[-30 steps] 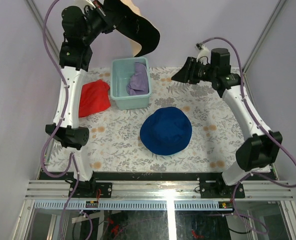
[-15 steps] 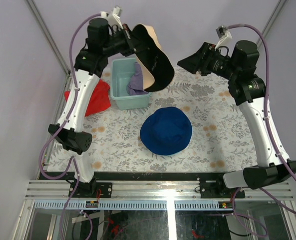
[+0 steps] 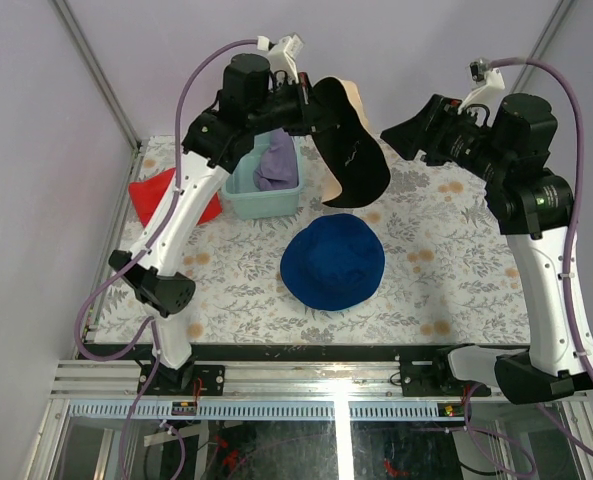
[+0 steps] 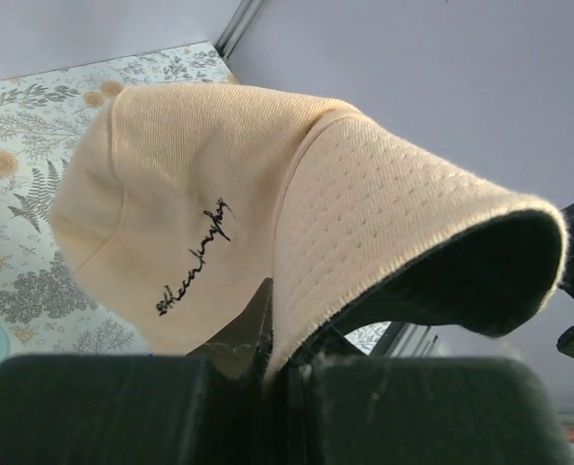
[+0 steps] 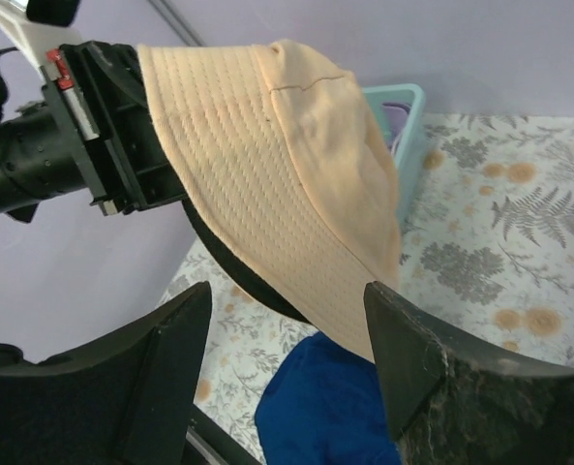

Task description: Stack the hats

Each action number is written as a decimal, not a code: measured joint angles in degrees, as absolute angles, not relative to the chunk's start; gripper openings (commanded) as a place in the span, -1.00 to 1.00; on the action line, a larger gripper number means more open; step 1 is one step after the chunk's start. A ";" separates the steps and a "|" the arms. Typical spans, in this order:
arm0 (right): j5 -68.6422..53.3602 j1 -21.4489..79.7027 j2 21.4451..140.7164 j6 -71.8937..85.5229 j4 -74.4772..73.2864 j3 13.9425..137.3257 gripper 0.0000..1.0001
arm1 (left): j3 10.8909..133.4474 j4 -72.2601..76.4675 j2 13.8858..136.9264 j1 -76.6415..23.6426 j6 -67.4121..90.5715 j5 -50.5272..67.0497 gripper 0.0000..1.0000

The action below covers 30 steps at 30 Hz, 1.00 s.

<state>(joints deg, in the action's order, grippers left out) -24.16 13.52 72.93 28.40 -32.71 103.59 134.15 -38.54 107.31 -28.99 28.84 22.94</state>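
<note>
My left gripper (image 3: 309, 105) is pinched on the brim of the tan hat (image 3: 353, 150), holding it in the air above the dark blue hat (image 3: 333, 262), which lies on the table (image 3: 436, 285). My right gripper (image 3: 408, 128) is spread wide beside the tan hat, not touching it.

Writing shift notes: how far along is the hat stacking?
Done: nothing visibly stacked; the blue hat lies on the table. In hand: the left gripper holds the tan hat aloft, the right gripper open near it. Left: the tan hat and the lavender hat in the bin.
</note>
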 measured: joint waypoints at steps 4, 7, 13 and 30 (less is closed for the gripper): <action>-21.58 13.50 72.44 27.03 -34.72 102.94 0.43 | 133.19 -39.00 107.59 -31.31 25.58 19.90 -1.00; -21.28 13.52 72.44 26.63 -34.98 102.26 0.43 | 129.91 -39.18 107.55 -33.69 22.96 17.45 -1.00; -22.61 13.52 71.68 25.06 -35.48 99.63 0.46 | 126.48 -40.84 108.40 -36.21 20.10 13.85 -1.00; -10.76 16.99 66.70 17.26 -36.12 84.64 0.46 | 132.53 -41.17 111.53 -36.23 19.14 11.38 -1.00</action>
<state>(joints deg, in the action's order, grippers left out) -10.76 16.99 66.70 17.26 -36.12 84.64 132.53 -41.17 111.53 -36.23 19.14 11.38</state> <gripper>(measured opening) 0.731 0.010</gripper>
